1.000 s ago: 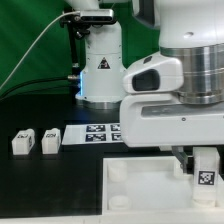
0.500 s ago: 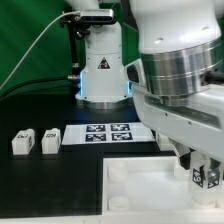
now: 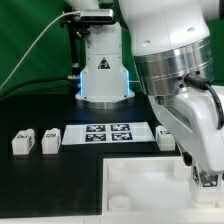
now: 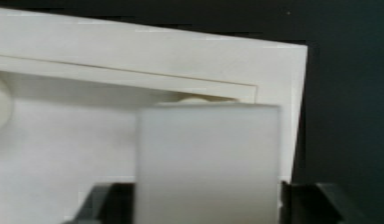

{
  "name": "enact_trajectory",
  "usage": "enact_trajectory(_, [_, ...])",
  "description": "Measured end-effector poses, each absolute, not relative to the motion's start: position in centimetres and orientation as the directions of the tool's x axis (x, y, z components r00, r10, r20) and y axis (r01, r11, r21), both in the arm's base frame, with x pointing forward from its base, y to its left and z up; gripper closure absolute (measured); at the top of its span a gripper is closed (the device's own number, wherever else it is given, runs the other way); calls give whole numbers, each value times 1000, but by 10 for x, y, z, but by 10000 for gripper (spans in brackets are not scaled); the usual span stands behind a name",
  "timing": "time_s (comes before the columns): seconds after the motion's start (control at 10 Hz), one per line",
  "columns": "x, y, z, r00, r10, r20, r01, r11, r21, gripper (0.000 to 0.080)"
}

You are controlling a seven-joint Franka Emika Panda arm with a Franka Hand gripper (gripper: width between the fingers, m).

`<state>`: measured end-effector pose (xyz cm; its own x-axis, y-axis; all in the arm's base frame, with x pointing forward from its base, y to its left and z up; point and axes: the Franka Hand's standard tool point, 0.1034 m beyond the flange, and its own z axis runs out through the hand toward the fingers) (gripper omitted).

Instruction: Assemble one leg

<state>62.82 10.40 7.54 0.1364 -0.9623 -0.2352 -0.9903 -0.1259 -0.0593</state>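
Note:
My gripper (image 3: 205, 178) hangs over the near corner of the white square top (image 3: 135, 190) on the exterior view's right. In the wrist view the gripper (image 4: 210, 204) is shut on a white leg (image 4: 210, 150), with a dark finger (image 4: 111, 205) on each side. The leg stands upright against the top's raised rim (image 4: 153, 75). In the exterior view the held leg is mostly hidden by the hand. Two more legs (image 3: 21, 143) (image 3: 50, 140) lie at the left, and a third (image 3: 165, 135) lies behind the top.
The marker board (image 3: 104, 133) lies between the loose legs. The arm's white base (image 3: 103, 65) stands at the back. The large wrist (image 3: 180, 70) fills the upper right of the exterior view. The table is black.
The wrist has turned. The tag on the held leg, visible before, is now partly hidden. The gripper stays over the same corner of the top.

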Motion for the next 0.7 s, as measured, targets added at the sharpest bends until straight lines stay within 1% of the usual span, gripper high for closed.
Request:
enact_trajectory(0.1, [626, 111, 76, 250, -941, -228, -968, -241, -68, 258])
enact_trajectory(0.2, [625, 117, 78, 442, -875, -197, -897, -432, -96, 258])
enact_trajectory(0.3, [624, 121, 81, 592, -790, -160, -806, -580, -117, 172])
enact_trajectory(0.4, [625, 119, 79, 647, -747, -154, -762, -634, -131, 156])
enact_trajectory(0.6, [624, 117, 77, 798, -591, -117, -602, -784, -153, 151])
enact_trajectory(0.7, [625, 116, 73, 915, -399, -66, -404, -903, -144, 151])
